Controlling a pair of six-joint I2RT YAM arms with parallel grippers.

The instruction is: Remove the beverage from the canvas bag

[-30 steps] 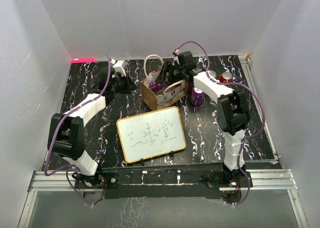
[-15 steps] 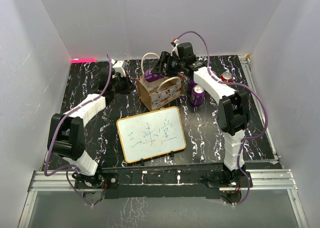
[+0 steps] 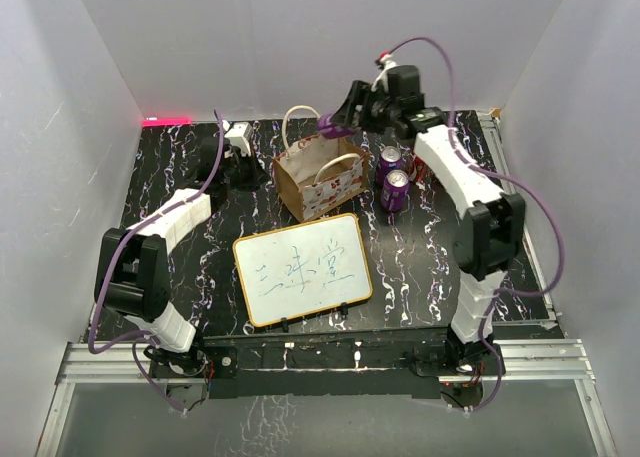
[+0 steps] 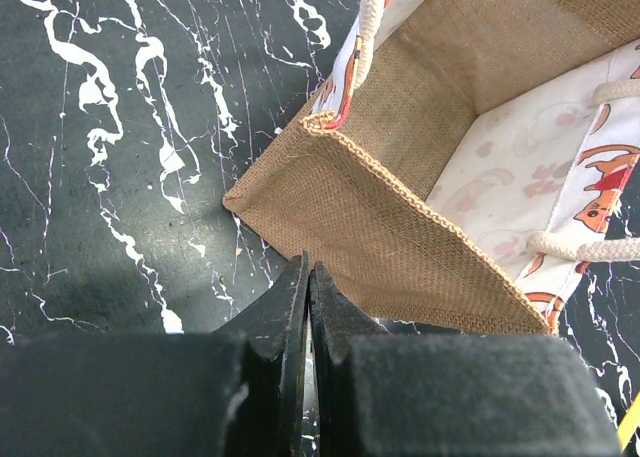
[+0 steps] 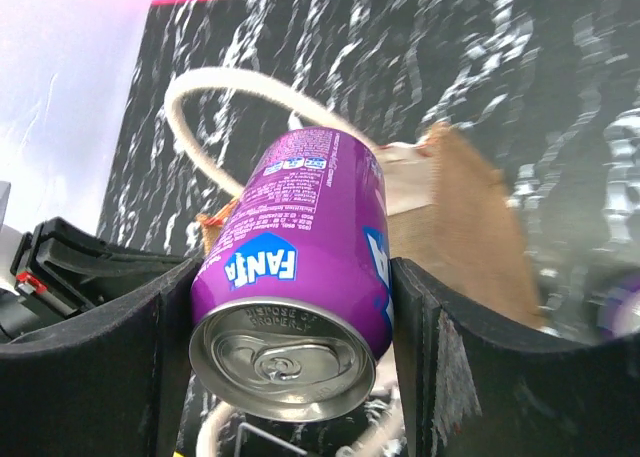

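The canvas bag (image 3: 318, 180) stands open on the black marbled table (image 3: 180, 167), tan with cream handles and a white side with red prints. My right gripper (image 3: 336, 123) is shut on a purple Fanta can (image 5: 300, 267) and holds it in the air above the bag's back edge. In the right wrist view the can lies tilted between my fingers (image 5: 455, 377), its top towards the camera. My left gripper (image 4: 309, 277) is shut and empty, its tips just off the bag's near corner (image 4: 300, 167). The part of the bag's inside (image 4: 500, 107) that shows is empty.
Two purple cans (image 3: 392, 189) stand right of the bag, with a red can partly hidden behind the right arm. A wood-framed whiteboard (image 3: 302, 268) lies in front of the bag. White walls enclose the table on three sides.
My right gripper has lifted the purple can up out of the bag and moved it back and right. The bag has shifted slightly. The left arm has not moved.
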